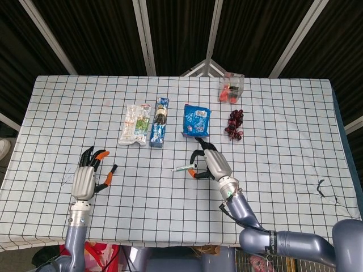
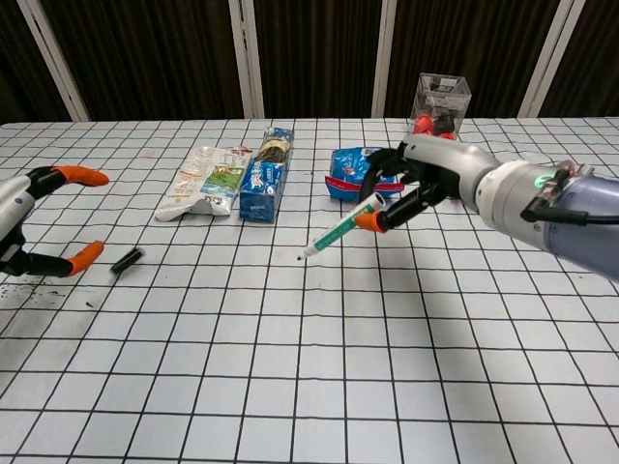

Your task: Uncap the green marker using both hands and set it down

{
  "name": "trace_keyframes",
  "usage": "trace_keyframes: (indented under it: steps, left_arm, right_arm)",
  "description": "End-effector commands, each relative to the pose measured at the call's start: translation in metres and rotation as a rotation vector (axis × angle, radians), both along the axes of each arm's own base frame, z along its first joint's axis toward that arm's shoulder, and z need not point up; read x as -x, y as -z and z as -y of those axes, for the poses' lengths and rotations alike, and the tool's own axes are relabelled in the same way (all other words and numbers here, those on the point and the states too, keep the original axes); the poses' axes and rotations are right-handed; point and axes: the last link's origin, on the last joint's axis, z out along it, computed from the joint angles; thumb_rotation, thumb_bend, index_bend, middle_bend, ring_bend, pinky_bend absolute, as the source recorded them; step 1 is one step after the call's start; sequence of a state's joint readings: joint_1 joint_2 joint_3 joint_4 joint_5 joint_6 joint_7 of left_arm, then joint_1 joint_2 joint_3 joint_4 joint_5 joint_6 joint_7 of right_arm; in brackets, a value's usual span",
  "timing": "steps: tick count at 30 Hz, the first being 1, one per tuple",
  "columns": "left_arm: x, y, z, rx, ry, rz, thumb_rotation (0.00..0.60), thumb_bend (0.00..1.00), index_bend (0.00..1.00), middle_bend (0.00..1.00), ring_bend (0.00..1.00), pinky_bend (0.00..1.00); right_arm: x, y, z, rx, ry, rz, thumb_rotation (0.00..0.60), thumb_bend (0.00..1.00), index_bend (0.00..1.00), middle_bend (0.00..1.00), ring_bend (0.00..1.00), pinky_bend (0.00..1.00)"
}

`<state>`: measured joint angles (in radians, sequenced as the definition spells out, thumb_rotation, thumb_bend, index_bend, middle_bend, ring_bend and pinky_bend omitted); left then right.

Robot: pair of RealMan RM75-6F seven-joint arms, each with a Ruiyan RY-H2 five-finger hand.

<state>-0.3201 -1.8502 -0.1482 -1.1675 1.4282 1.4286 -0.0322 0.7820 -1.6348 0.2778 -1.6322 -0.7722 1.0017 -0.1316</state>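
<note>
I have the green marker (image 2: 340, 229) pinched in my right hand (image 1: 211, 164), the fingers (image 2: 368, 220) clamped around its back end while the bare tip angles down toward the counter (image 1: 283, 141) without quite meeting it, as far as I can judge from the chest view. The cap (image 2: 126, 259) is already off: it lies loose on the counter at about three o'clock from my left hand (image 1: 86, 180), just beside the fingertips and apart from them, and that hand is released, fingers spread and holding nothing. In the head view the marker sits near the middle of the cloth, at roughly six o'clock from the blue snack packet (image 1: 197, 120) and well apart from the grapes (image 1: 235, 125) at its two o'clock. I judge the marker to be light and stiff, a smooth plastic barrel that will slip or roll if I let it go carelessly, and the exposed tip can stain the checked cloth, so I would lay it flat rather than drop it tip first. My hold at the rear of the barrel is the right place for that: it keeps the fingers clear of the inked end. The small cap looks light and apt to skitter, so I would leave it where it lies.
</note>
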Motion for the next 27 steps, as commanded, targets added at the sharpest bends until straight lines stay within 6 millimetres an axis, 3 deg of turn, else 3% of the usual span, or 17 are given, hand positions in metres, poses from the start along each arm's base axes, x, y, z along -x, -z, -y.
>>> trace_keyframes:
  steps: [1, 4, 6, 10, 12, 13, 16, 20, 27]
  left_arm:
    - [-0.003, -0.004, 0.003, 0.016, 0.036, -0.001, 0.6, 0.47, 0.03, 0.0, 0.0, 0.02]
    - [-0.01, -0.014, 0.008, -0.002, 0.078, 0.027, 0.6, 0.47, 0.0, 0.0, 0.0, 0.02]
    - [-0.015, -0.045, 0.02, -0.086, 0.127, 0.016, 0.6, 0.47, 0.0, 0.0, 0.0, 0.02]
    - [-0.011, -0.077, 0.031, -0.133, 0.107, -0.029, 0.6, 0.47, 0.0, 0.0, 0.0, 0.02]
    - [-0.004, -0.095, 0.037, -0.171, 0.076, -0.077, 0.6, 0.47, 0.0, 0.02, 0.0, 0.02]
    - [0.007, -0.113, 0.043, -0.229, 0.034, -0.144, 0.6, 0.47, 0.02, 0.04, 0.0, 0.02]
    - [0.027, -0.137, 0.057, -0.243, -0.049, -0.233, 0.6, 0.48, 0.08, 0.06, 0.0, 0.03]
    - [0.048, -0.156, 0.068, -0.252, -0.13, -0.309, 0.6, 0.48, 0.11, 0.08, 0.0, 0.03]
    - [0.075, -0.183, 0.087, -0.276, -0.222, -0.33, 0.6, 0.48, 0.13, 0.1, 0.0, 0.03]
  right_arm:
    - [0.006, 0.002, 0.0, -0.007, 0.021, -0.032, 0.6, 0.29, 0.08, 0.02, 0.05, 0.02]
    - [0.01, -0.001, 0.001, 0.007, 0.046, -0.035, 0.6, 0.28, 0.0, 0.01, 0.04, 0.01]
    - [0.021, -0.029, 0.001, 0.061, 0.098, 0.04, 0.6, 0.28, 0.0, 0.0, 0.04, 0.0]
    - [0.038, -0.061, -0.002, 0.101, 0.127, 0.093, 0.6, 0.28, 0.0, 0.0, 0.04, 0.0]
    - [0.05, -0.08, -0.004, 0.138, 0.139, 0.105, 0.6, 0.28, 0.0, 0.0, 0.04, 0.0]
    - [0.065, -0.096, -0.007, 0.187, 0.144, 0.073, 0.6, 0.28, 0.0, 0.0, 0.04, 0.0]
    - [0.096, -0.118, -0.018, 0.274, 0.117, -0.064, 0.6, 0.28, 0.02, 0.01, 0.04, 0.0]
    - [0.126, -0.13, -0.028, 0.352, 0.107, -0.241, 0.6, 0.28, 0.12, 0.01, 0.06, 0.0]
    - [0.172, -0.149, -0.048, 0.486, 0.12, -0.396, 0.6, 0.28, 0.14, 0.01, 0.06, 0.0]
